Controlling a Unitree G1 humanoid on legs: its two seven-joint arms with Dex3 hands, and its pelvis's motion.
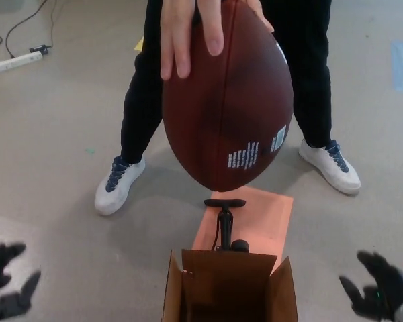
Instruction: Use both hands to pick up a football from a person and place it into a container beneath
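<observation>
Hands: left hand and right hand low, fingers spread, empty.
Ball: football held by person's hand above box.
Grip: likely light, firm, slick — squeeze both flanks.

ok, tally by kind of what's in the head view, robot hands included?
Brown leather football: 1
Open brown cardboard box: 1
Black hand pump: 1
Orange flat sheet: 1
White power strip: 1
White sneakers: 2
Black robot hands, left hand and right hand: 2
Total: 9
</observation>
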